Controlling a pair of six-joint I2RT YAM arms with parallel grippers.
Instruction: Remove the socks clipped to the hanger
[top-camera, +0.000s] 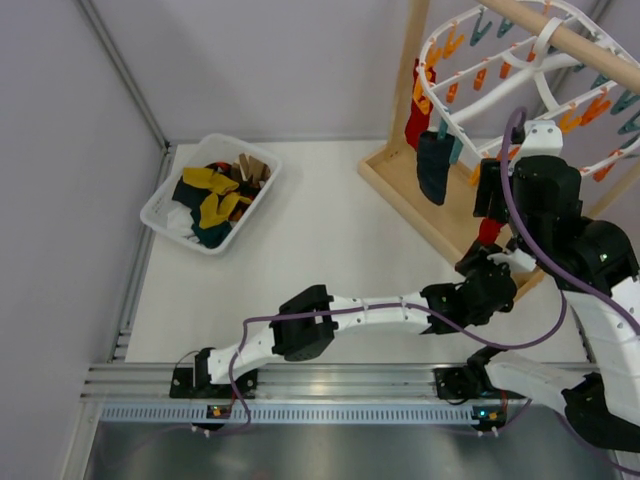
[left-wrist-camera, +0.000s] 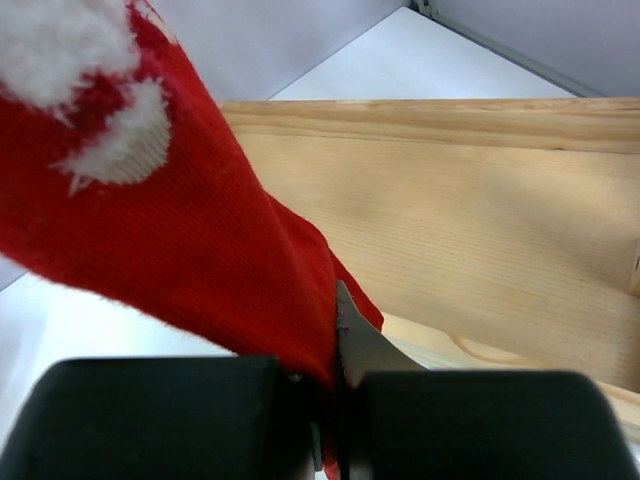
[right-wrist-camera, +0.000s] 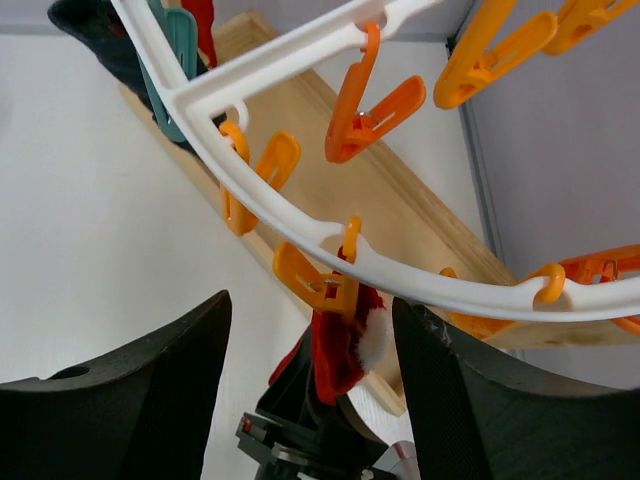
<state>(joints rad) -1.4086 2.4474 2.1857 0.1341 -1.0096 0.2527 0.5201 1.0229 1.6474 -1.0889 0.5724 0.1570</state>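
Two grippers are working one sock: I am holding the left gripper (left-wrist-camera: 335, 400) clenched on the lower end of the red sock (left-wrist-camera: 200, 230), the cloth pinched right between its jaws, so that a downward pull can draw it out of its clip. Straight above those jaws the sock's top is sitting in an orange clip (right-wrist-camera: 322, 288) dangling from the rim of the hanger (right-wrist-camera: 420, 280). I am hovering the right gripper (right-wrist-camera: 310, 330) under that rim with its jaws standing apart on either side of clip and sock, touching neither as far as I can tell. I judge it is placed there to squeeze the clip or steady the rack while the left pulls. Just behind and below the left jaws the wooden stand (left-wrist-camera: 450, 230) is lying close, leaving little room to pull down. Beyond the right jaws, up and to their left, a navy sock (top-camera: 433, 165) and a second red sock (top-camera: 418, 120) are hanging clipped, while empty orange clips (right-wrist-camera: 370, 100) are crowding the rim nearby. Well away from both jaws, a white bin (top-camera: 160, 212) is holding loose socks
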